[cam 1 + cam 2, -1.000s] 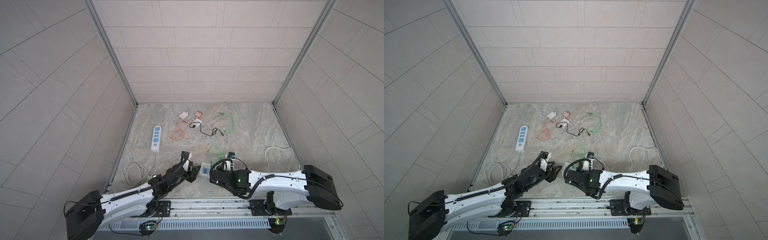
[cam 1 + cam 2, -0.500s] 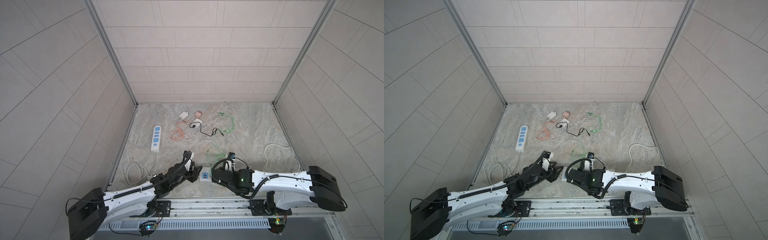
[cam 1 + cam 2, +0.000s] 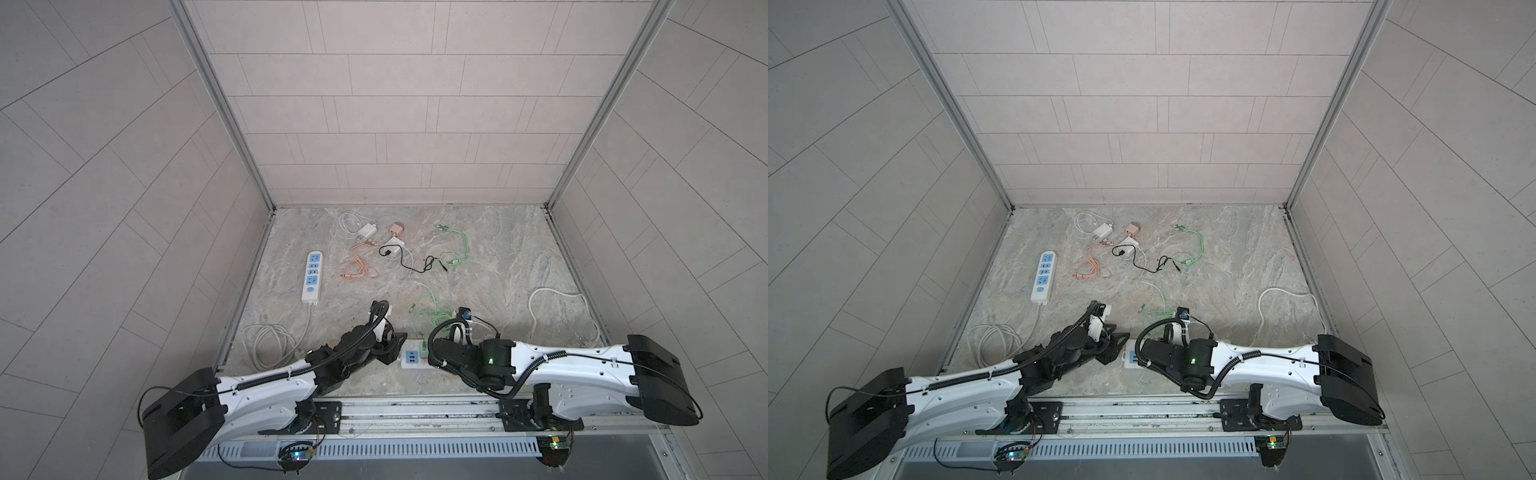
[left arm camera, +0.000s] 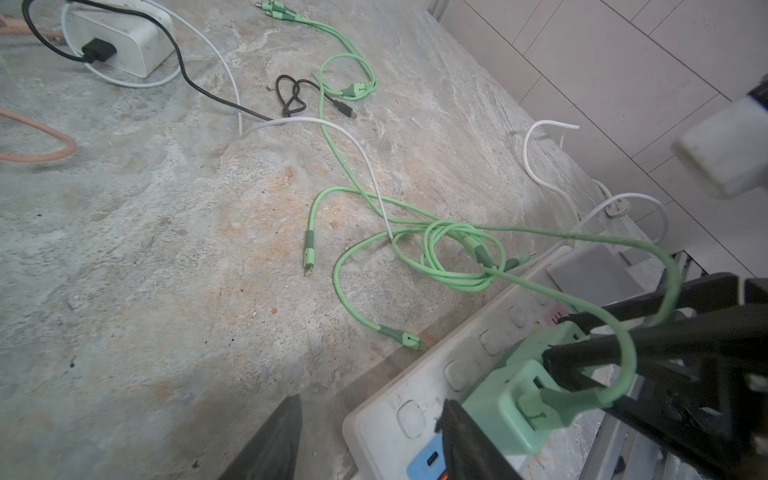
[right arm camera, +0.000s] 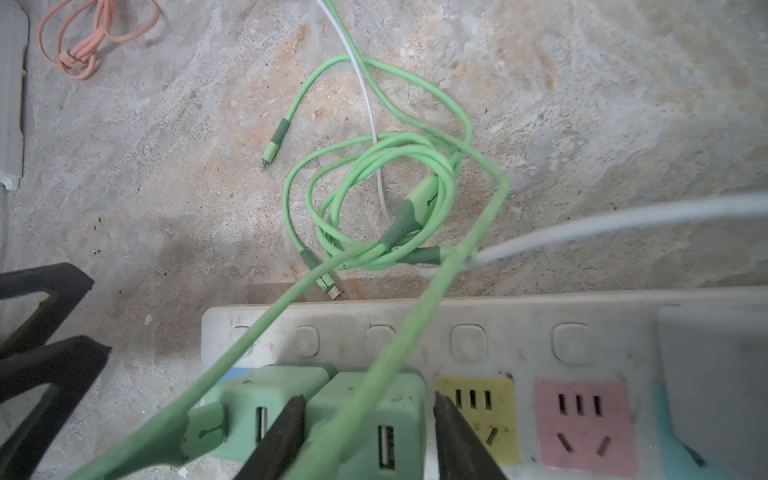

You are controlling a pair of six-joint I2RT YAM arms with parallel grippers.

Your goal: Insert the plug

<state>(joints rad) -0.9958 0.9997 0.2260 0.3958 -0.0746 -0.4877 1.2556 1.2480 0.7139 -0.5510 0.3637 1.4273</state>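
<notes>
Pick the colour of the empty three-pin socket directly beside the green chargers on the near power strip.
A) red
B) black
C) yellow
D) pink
C: in the right wrist view the yellow socket sits right next to a green charger on the power strip, with the pink socket one further along.

Scuffed matt plastic power strip [image 5: 519, 316]; rough mottled stone-look tabletop [image 5: 623, 124]

Plug [image 5: 374, 415]: mint-green cube adapter, USB port on its side face. It sits upright, seated in the strip [image 5: 519, 328], touching a twin green adapter [image 5: 257, 411], with the yellow socket on its other side. Strip: white, grubby, with yellow and pink sockets, lying flat near the table's front edge [image 3: 411, 358].
</notes>
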